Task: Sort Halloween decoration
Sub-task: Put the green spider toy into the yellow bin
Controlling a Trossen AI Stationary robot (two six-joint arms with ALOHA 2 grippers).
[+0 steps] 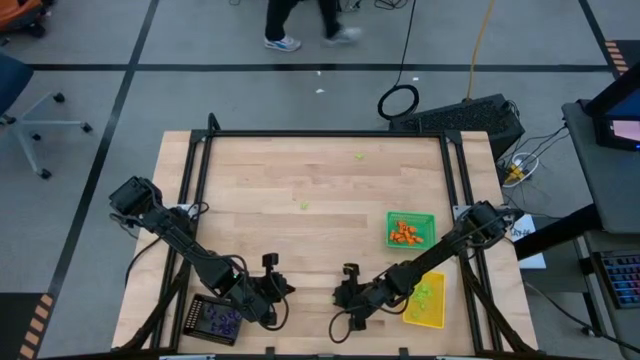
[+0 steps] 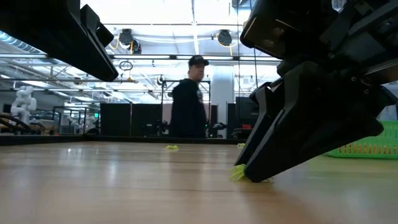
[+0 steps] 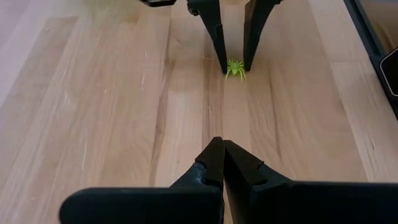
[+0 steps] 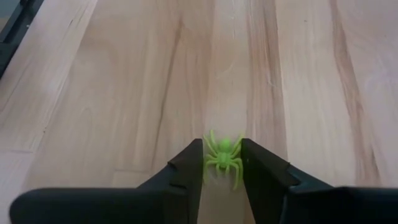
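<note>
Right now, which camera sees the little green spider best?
The right wrist view: the green spider fills the gap in the right gripper, legs clear. The left wrist view shows it small and farther off, the low view only a green edge, and the high view hides it.

From my console the worktop (image 1: 320, 190) looks evenly lit from overhead, ceiling lamps flare white at the low view's top, near arms there blur dark, shadows stay soft.

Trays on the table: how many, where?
3. The green tray sits toward the table's right side, the yellow tray nearer the front edge beside the right arm, and the black tray at front left. None seems hidden.
</note>
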